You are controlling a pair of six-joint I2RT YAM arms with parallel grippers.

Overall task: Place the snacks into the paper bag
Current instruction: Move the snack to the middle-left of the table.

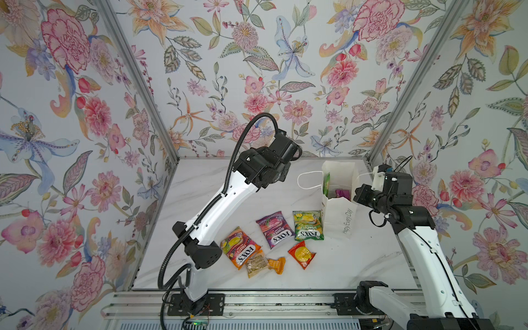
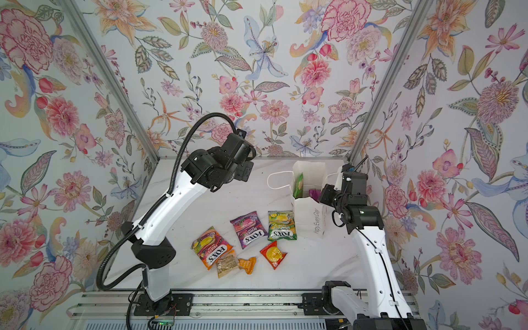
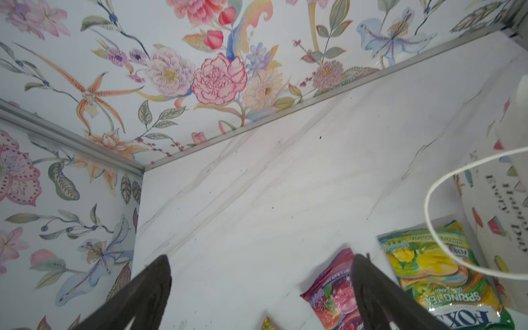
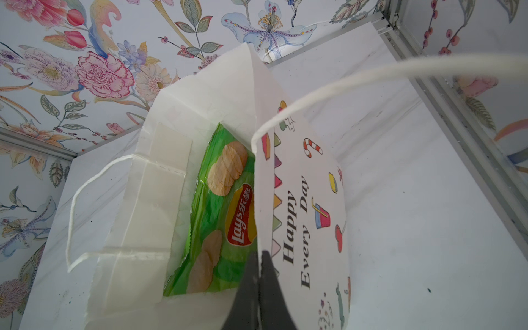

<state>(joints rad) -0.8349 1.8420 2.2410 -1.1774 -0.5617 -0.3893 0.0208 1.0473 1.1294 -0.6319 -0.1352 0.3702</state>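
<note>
The white paper bag point(image 1: 340, 220) stands upright at the back right of the table. Inside it lean a green chips bag point(image 4: 223, 217) and a purple pack point(image 1: 341, 193). My right gripper point(image 4: 260, 258) is shut on the bag's right wall at the rim. To the left of the bag lie three FOX'S bags, orange point(image 1: 239, 248), purple point(image 1: 275, 229) and green point(image 1: 308, 225). With them are a red-orange sachet point(image 1: 302, 254) and orange-wrapped bars point(image 1: 257, 264). My left gripper point(image 3: 261, 285) hangs open and empty above the table, left of the paper bag.
Floral walls close the marble table point(image 1: 217, 200) at the back and on both sides. The bag's cord handle point(image 1: 303, 181) loops out to the left. A metal rail point(image 1: 257, 303) runs along the front edge.
</note>
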